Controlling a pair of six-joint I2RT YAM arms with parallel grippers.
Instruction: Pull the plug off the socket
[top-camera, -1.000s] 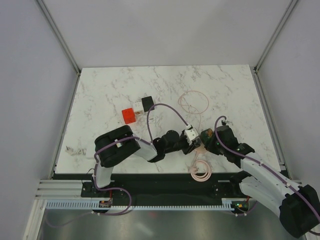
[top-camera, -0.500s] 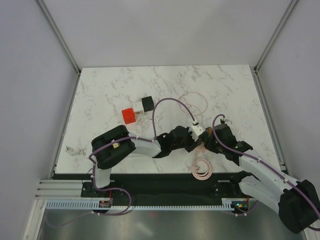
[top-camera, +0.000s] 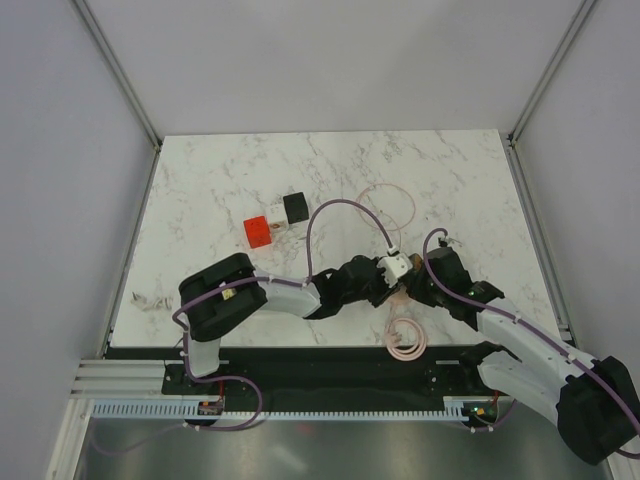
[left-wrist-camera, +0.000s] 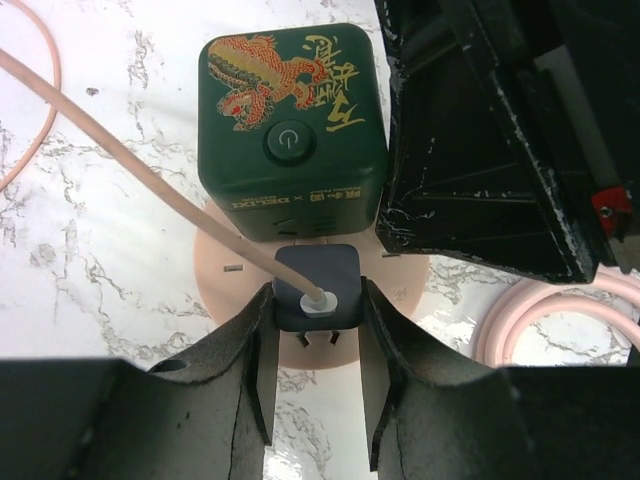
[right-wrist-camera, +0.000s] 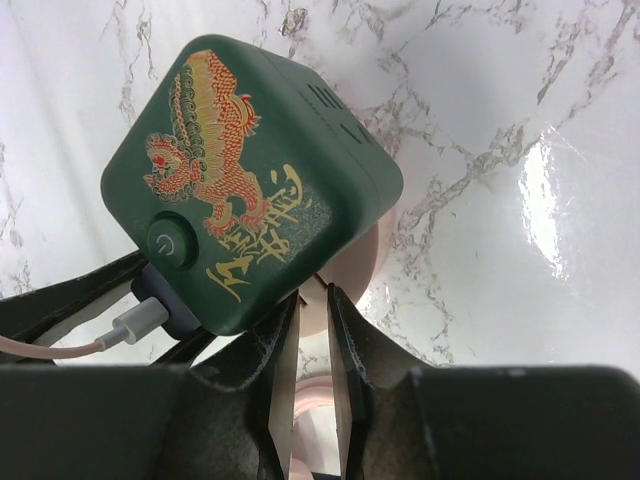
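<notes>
Well apart from socket (left-wrist-camera: 290, 130), seemingly three cubes (top-camera: 276, 222)

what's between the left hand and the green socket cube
The dark grey plug, pinched in the left hand with a pink cable running into it, its far edge against the green socket. The left wrist view shows it.

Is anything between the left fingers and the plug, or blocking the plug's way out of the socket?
Nothing visible does. The left gripper has its fingers against both sides of the plug. The right gripper is at the green cube socket, off to the side of the plug's way out. Its pink cable trails away.
</notes>
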